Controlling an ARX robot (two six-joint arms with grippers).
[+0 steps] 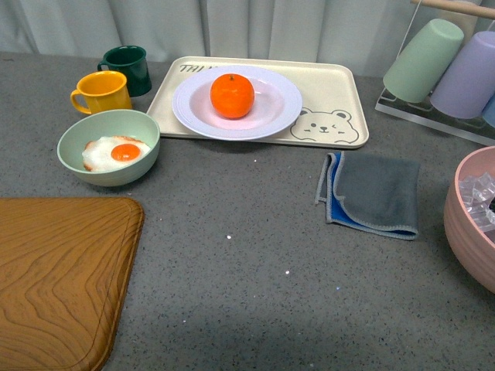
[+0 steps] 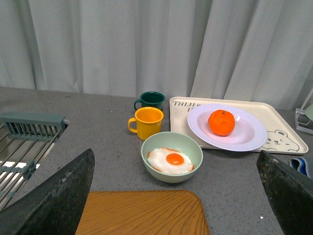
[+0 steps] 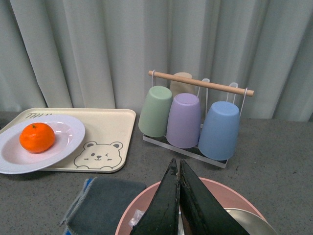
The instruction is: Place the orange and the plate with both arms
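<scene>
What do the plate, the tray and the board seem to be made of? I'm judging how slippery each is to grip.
The plate looks like glossy white ceramic or melamine, with sheen on its rim. The tray seems matte beige plastic with a printed bear. The board shows wood grain, though it could be printed laminate.

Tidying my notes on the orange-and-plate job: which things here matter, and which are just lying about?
Job: orange, plate.

Lying about: bear tray, green bowl with fried egg, yellow mug, dark green mug, grey cloth, wooden board, pink bowl, cup rack.
</scene>
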